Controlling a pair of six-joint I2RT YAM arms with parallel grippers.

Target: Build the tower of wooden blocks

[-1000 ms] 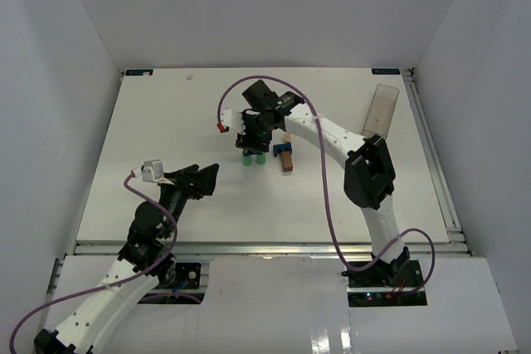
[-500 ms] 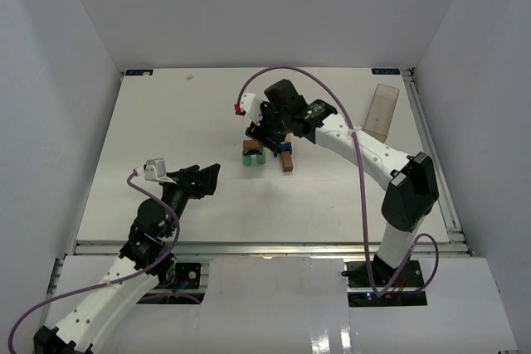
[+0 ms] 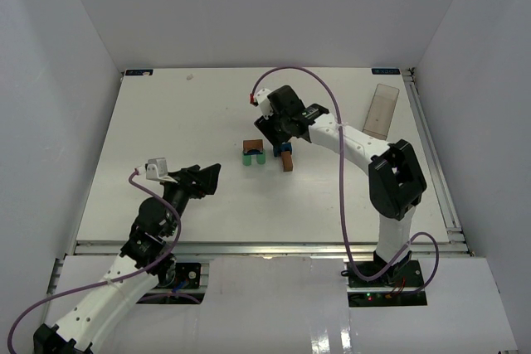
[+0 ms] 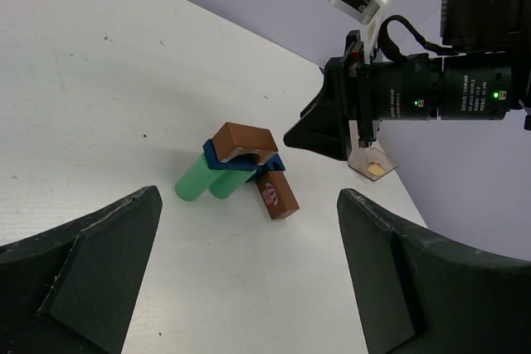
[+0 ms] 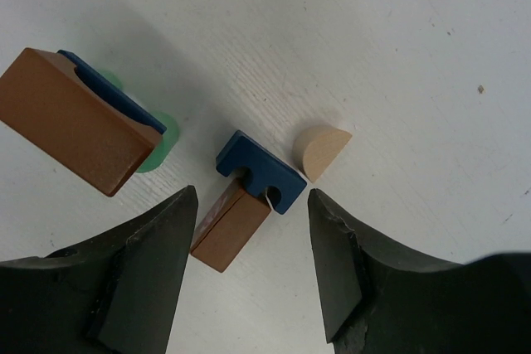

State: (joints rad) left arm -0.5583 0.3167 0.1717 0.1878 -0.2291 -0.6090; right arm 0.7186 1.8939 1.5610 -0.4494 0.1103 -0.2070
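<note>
R gripper (image 5: 253, 205) moved off wood arch (image 5: 79, 122).

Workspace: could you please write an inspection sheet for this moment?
Surface: white table, no spill seen.
Job's things: brown arch on blue piece on two green cylinders; second blue piece overlaps brown brick; tan piece beside.
Clutter: clear plastic box near right edge.
Grippers: left gripper open, away from blocks; right gripper open above second blue piece.
Cables: purple cables loop along both arms.
Surroundings: white walls; metal rails and black electronics panels at table edges.
</note>
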